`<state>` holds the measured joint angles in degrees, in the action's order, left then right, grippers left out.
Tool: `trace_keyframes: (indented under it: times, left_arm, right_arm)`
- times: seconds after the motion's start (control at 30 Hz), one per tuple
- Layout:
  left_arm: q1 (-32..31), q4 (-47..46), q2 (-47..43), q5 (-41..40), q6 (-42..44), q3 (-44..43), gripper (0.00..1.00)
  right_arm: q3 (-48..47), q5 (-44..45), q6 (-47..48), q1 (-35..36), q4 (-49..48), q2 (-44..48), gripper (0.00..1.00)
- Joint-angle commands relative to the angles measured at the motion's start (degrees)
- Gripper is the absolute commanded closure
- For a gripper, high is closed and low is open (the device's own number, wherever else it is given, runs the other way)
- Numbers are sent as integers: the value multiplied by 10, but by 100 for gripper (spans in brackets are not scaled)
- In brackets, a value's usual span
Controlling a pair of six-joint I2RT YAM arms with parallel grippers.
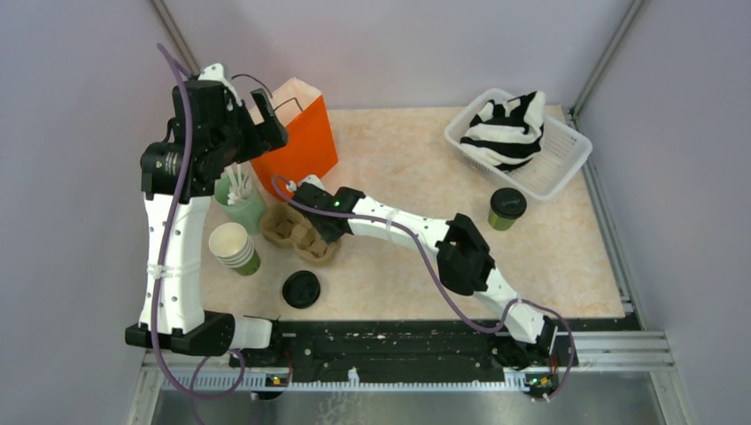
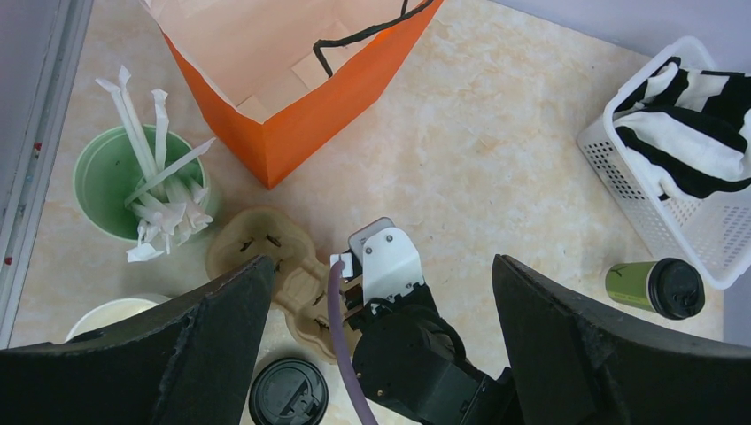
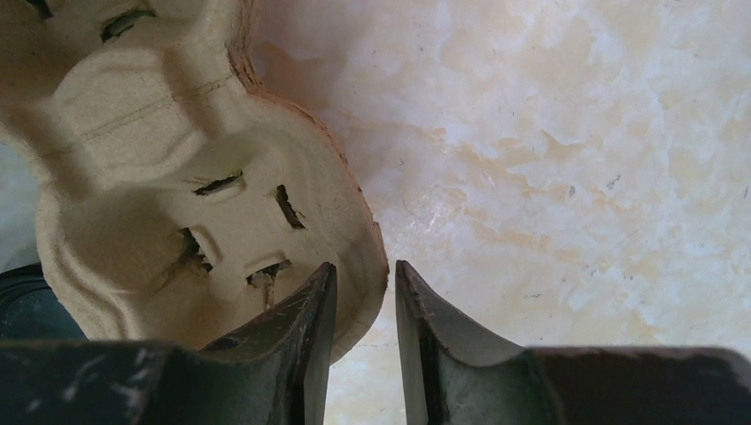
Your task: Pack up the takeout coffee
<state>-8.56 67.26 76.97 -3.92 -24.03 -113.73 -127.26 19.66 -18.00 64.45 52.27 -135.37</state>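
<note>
Top view. The takeout coffee [image 1: 507, 209] stood upright on the counter [image 1: 407, 159], lid on. It was just in front of the white basket [image 1: 567, 164] that held a striped cloth [image 1: 509, 128], and well apart from both arms. The left gripper [image 1: 270, 133] was raised beside the orange paper bag [image 1: 305, 146] at the back left. The right gripper [image 1: 317, 237] was down at the pulp cup carrier [image 1: 285, 226]. A green cup of straws [image 1: 239, 199], a stack of lidless cups [image 1: 235, 248] and a loose black lid [image 1: 301, 289] sat near the carrier. The state of either pair of jaws could not be read from here.

Left wrist view. This settled the left jaws: they were wide apart, with nothing between them. It also looked down into the bag's open mouth, showing a pale lining and a black cord handle. The straws were seen to be paper-wrapped. The coffee showed at the right edge, next to the basket's corner.

Right wrist view. Only this close view showed the right jaws. They were nearly together, straddling the carrier's rim, with one finger inside a cup well and the other outside it. I could not tell whether they actually pinched the rim. Slits in the well's floor were visible. The coffee was out of frame.
</note>
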Motion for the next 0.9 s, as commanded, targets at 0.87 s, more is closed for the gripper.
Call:
trace_keyframes:
  times: [0.87]
  left_arm:
    - [-8,-24,-11,-2,10,17,1]
  right_arm:
    - [-111,69,62,22,56,-55,82]
